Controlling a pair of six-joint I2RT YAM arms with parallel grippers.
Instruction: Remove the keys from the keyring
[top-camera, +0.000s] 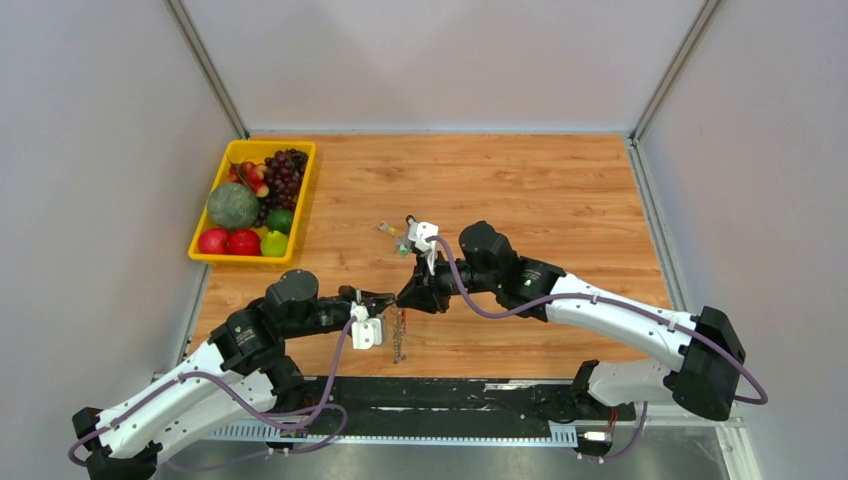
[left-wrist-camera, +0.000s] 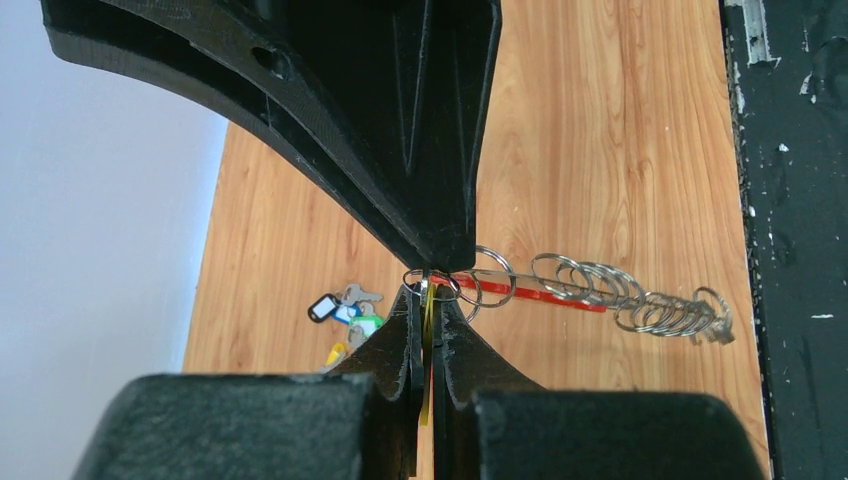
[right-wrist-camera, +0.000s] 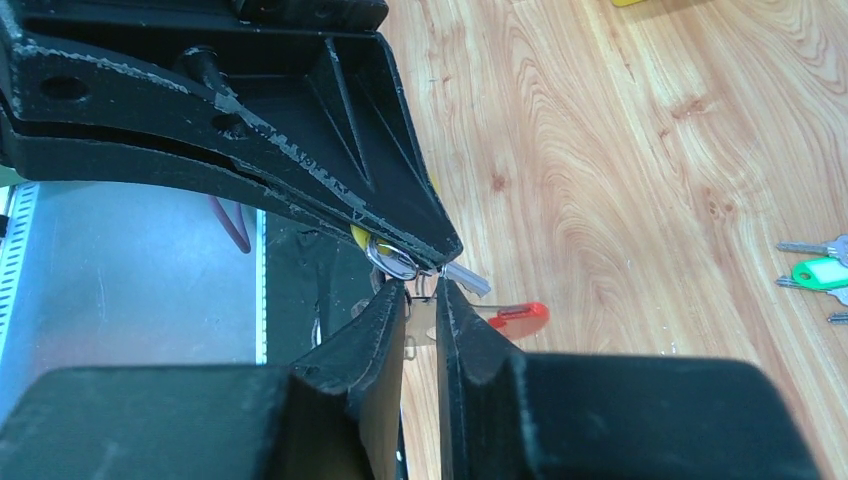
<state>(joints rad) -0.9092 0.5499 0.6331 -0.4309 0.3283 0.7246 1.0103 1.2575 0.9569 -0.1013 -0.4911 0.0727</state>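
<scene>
The left claw (left-wrist-camera: 430, 300) is pinched shut on one end of the keyring (left-wrist-camera: 540, 293), held over the desk (left-wrist-camera: 600, 120) with small metal rings (left-wrist-camera: 640, 305) strung along it; the right claw (right-wrist-camera: 420, 292), nearly closed beside it, grip unclear, should probably pinch one key and pull steadily.

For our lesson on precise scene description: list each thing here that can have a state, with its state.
left gripper: shut on a thin yellow piece.
right gripper: jaws narrowly apart at the keyring; grip unclear.
keyring: red, one end at the meeting gripper tips.
small metal rings: strung on the keyring.
tagged key cluster: lying loose on the table.
fruit tray: full.
</scene>
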